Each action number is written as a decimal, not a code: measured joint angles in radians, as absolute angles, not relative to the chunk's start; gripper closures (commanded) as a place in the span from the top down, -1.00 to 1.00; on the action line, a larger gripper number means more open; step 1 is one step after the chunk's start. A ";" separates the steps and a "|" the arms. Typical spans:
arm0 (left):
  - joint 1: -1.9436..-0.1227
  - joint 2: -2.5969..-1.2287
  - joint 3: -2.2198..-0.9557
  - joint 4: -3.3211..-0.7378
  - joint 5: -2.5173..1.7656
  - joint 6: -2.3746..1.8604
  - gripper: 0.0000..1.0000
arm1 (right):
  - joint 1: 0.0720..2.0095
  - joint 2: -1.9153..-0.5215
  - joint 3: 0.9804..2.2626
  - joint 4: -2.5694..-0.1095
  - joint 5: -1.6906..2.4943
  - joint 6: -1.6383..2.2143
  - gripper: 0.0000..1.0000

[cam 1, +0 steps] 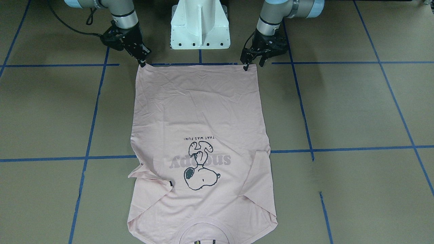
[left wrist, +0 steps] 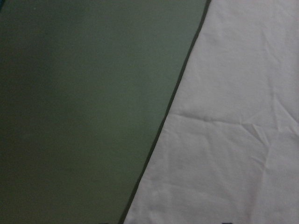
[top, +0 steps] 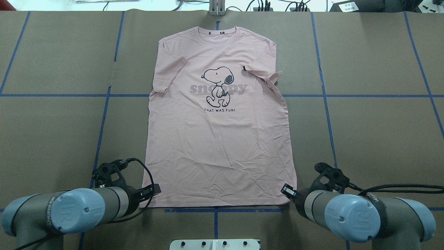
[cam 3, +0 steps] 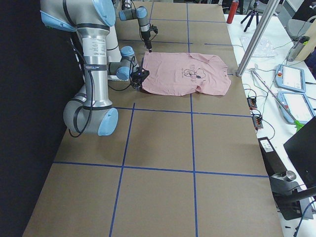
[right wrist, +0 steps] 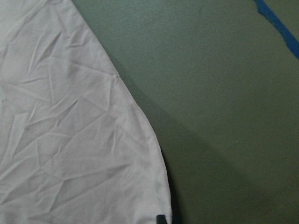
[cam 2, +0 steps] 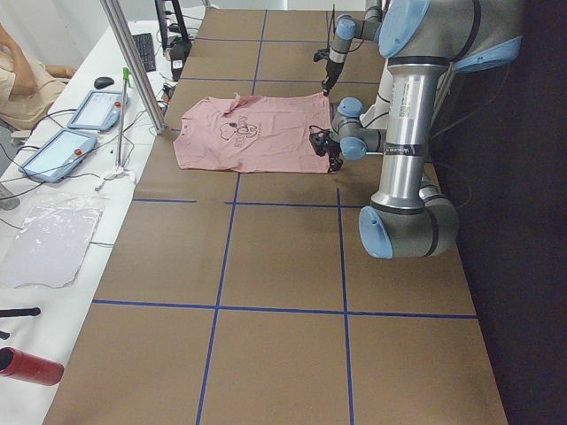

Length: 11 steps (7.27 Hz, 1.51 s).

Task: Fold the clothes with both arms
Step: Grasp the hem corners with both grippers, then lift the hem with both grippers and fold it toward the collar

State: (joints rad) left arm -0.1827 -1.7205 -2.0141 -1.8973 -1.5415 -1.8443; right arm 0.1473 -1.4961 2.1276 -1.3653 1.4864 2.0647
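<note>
Item: T-shirt (top: 222,139), pale pink, short-sleeved; lies flat and face up at the middle of the worktop (top: 381,139); collar (top: 218,34) at the far edge from the robot, hem towards the white pedestal base (cam 1: 200,23); Snoopy drawing (top: 218,85) and grey lettering across the chest; both sleeves turned inward onto the body, a small black sleeve tag (top: 244,68) showing on the robot's right side; cloth lightly creased near the hem.

Left fingers (cam 1: 246,63): low at the hem corner on the robot's left; spread apart in the front view, one tip on the cloth edge, the other just off it; nothing held.

Right fingers (cam 1: 142,62): tip at the opposite hem corner; closed, gripping the cloth.

Worktop: brown, gridded with blue tape lines (top: 326,95).
</note>
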 measured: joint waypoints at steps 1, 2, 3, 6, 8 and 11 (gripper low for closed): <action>-0.177 -1.721 -2.005 -1.897 -1.542 -1.849 0.32 | 0.147 -1.496 2.128 -1.365 1.486 2.065 -1.00; -0.175 -1.721 -2.001 -1.897 -1.543 -1.853 -0.19 | 0.147 -1.496 2.128 -1.365 1.486 2.065 -1.00; -0.174 -1.720 -2.000 -1.896 -1.544 -1.856 -0.99 | 0.146 -1.495 2.128 -1.365 1.486 2.065 -1.00; -0.172 -1.721 -2.004 -1.896 -1.549 -1.858 -1.00 | 0.146 -1.494 2.128 -1.365 1.486 2.065 -1.00; -0.164 -1.723 -2.023 -1.893 -1.547 -1.884 -1.00 | 0.145 -1.494 2.133 -1.365 1.489 2.066 -1.00; -0.107 -1.718 -2.138 -1.819 -1.546 -1.967 -1.00 | 0.068 -1.599 2.265 -1.364 1.497 2.072 -1.00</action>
